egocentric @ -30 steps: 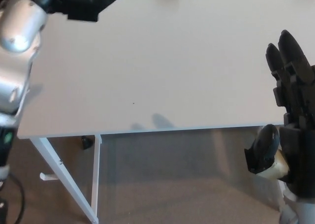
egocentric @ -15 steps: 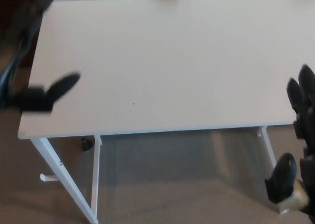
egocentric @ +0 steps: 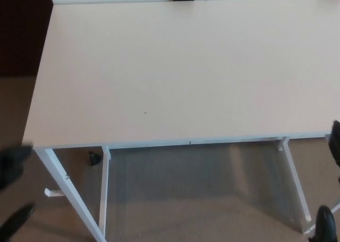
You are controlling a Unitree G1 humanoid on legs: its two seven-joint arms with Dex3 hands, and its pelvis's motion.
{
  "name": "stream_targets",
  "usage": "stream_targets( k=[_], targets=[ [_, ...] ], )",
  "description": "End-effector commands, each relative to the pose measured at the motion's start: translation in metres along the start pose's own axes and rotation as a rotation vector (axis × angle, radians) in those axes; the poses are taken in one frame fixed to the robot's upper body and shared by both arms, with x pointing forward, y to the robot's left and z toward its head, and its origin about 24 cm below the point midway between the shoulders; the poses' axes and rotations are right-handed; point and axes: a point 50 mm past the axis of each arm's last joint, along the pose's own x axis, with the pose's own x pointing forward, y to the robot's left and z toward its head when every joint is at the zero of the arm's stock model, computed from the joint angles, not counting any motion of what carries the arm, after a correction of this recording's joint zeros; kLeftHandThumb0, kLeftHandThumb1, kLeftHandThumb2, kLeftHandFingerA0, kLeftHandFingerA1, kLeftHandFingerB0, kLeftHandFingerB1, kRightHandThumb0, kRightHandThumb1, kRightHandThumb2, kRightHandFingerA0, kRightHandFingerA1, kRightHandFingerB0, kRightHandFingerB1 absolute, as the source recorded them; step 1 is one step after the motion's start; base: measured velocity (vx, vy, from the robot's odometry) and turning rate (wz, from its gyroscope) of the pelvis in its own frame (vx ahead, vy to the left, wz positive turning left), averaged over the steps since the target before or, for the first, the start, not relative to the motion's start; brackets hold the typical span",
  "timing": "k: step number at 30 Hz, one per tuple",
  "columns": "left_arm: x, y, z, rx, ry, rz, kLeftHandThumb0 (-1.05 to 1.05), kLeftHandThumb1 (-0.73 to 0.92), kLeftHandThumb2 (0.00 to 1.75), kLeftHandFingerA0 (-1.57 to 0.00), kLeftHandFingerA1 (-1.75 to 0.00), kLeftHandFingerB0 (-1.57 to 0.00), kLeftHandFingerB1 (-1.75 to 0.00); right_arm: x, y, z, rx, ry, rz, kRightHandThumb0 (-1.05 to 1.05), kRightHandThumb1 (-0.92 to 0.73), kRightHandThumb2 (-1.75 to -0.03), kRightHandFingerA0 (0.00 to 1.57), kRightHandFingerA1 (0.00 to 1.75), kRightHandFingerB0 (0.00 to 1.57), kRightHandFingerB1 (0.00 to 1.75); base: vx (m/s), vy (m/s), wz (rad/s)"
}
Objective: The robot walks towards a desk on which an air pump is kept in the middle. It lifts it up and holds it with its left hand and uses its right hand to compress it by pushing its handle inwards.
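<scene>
1. Filling most of the view: pale desk (egocentric: 180, 72), near edge running left to right, white legs (egocentric: 69, 191) standing on brown floor (egocentric: 191, 199) below
2. Not showing anywhere: the air pump
3. Hanging blurred at the near-left corner, off the desk edge: left hand (egocentric: 11, 189), open or closed impossible to tell
4. Peeking in at the far-right border, below the desk edge: right hand (egocentric: 330, 199), state impossible to tell
5. Having dropped lower and outward since half a second ago: both hands
</scene>
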Motion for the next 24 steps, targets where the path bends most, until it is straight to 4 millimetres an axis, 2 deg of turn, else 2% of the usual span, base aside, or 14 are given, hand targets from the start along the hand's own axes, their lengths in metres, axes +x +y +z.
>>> stream_targets(
  k=[1, 2, 3, 4, 7, 10, 13, 14, 15, 17, 18, 21, 22, 24],
  targets=[
    [-0.136, 0.03, -0.021, -0.277, -0.04, -0.563, -0.63, 0.54, 0.57, -0.47, -0.43, -0.54, -0.4, -0.064, -0.038, -0.011, -0.031, 0.089, 0.075, -0.85, -0.7, -0.92, 0.04, 0.21, 0.03, 0.18, 0.0, 0.0, 0.0],
    [-0.138, 0.036, -0.032, -0.273, 0.017, -0.544, -0.62, 0.54, 0.57, -0.51, -0.42, -0.59, -0.41, -0.067, -0.038, -0.019, -0.039, 0.138, 0.077, -0.82, -0.88, -0.66, 0.01, 0.26, 0.02, 0.23, 0.0, 0.0, 0.0],
    [-0.139, 0.039, -0.039, -0.266, 0.047, -0.524, -0.62, 0.54, 0.57, -0.51, -0.42, -0.59, -0.41, -0.069, -0.038, -0.023, -0.046, 0.165, 0.077, -0.82, -0.88, -0.66, 0.01, 0.26, 0.02, 0.23, 0.0, 0.0, 0.0],
    [-0.141, 0.043, -0.051, -0.289, 0.107, -0.467, -0.55, 0.52, 0.56, -0.47, -0.42, -0.58, -0.41, -0.074, -0.037, -0.034, -0.05, 0.222, 0.08, -0.8, -0.69, -1.09, 0.0, 0.25, 0.04, 0.23, 0.0, 0.0, 0.0],
    [-0.146, 0.044, -0.073, -0.334, 0.217, -0.357, -0.53, 0.54, 0.56, -0.47, -0.43, -0.57, -0.42, -0.09, -0.035, -0.049, -0.053, 0.334, 0.096, -0.78, -0.69, -1.1, 0.0, 0.25, 0.05, 0.23, 0.0, 0.0, 0.0],
    [-0.149, 0.044, -0.082, -0.355, 0.256, -0.311, -0.47, 0.47, 0.82, -0.34, -0.53, -0.44, -0.55, -0.097, -0.035, -0.056, -0.058, 0.381, 0.11, -0.82, -0.7, -1.07, 0.01, 0.3, 0.05, 0.25, 0.0, 0.0, 0.0],
    [-0.145, 0.045, -0.097, -0.335, 0.28, -0.151, -0.47, 0.45, 0.84, -0.58, -0.6, -0.52, -0.55, -0.104, -0.035, -0.07, -0.03, 0.456, 0.122, -0.93, -0.75, -1.08, 0.07, 0.17, 0.09, 0.12, 0.0, 0.0, 0.0],
    [-0.143, 0.045, -0.101, -0.324, 0.284, -0.115, -0.47, 0.45, 0.84, -0.58, -0.6, -0.52, -0.55, -0.105, -0.036, -0.073, -0.028, 0.468, 0.123, -0.93, -0.75, -1.08, 0.07, 0.17, 0.09, 0.12, 0.0, 0.0, 0.0],
    [-0.14, 0.046, -0.104, -0.315, 0.291, -0.091, -0.47, 0.56, 0.57, -0.61, -0.44, -0.62, -0.42, -0.104, -0.036, -0.074, -0.024, 0.476, 0.124, -0.9, -0.73, -1.09, 0.04, 0.17, 0.05, 0.14, 0.0, 0.0, 0.0],
    [-0.138, 0.046, -0.106, -0.31, 0.298, -0.074, -0.47, 0.56, 0.57, -0.61, -0.44, -0.62, -0.42, -0.104, -0.036, -0.076, -0.018, 0.481, 0.125, -0.9, -0.73, -1.09, 0.04, 0.17, 0.05, 0.14, 0.0, 0.0, 0.0],
    [-0.132, 0.045, -0.113, -0.307, 0.316, -0.006, -0.52, 0.46, 0.85, -0.59, -0.61, -0.47, -0.53, -0.103, -0.037, -0.077, -0.018, 0.501, 0.139, -0.83, -0.7, -1.09, 0.0, 0.2, 0.0, 0.17, 0.0, 0.0, 0.0],
    [-0.125, 0.042, -0.123, -0.296, 0.348, 0.049, -0.55, 0.59, 0.58, -0.52, -0.45, -0.51, -0.4, -0.104, -0.04, -0.081, -0.014, 0.535, 0.142, -0.87, -0.71, -1.09, 0.0, 0.18, 0.0, 0.14, 0.0, 0.0, 0.0],
    [-0.121, 0.042, -0.129, -0.295, 0.383, 0.077, -0.74, 0.57, 0.89, -0.36, -0.52, -0.32, -0.46, -0.104, -0.04, -0.083, -0.002, 0.552, 0.147, -0.9, -0.73, -1.1, 0.0, 0.15, 0.0, 0.11, 0.0, 0.0, 0.0],
    [-0.116, 0.041, -0.14, -0.297, 0.43, 0.109, -0.74, 0.58, 0.88, -0.32, -0.51, -0.26, -0.44, -0.103, -0.041, -0.085, 0.019, 0.571, 0.156, -0.87, -0.71, -1.09, 0.0, 0.16, 0.0, 0.13, 0.0, 0.0, 0.0]
  ],
)
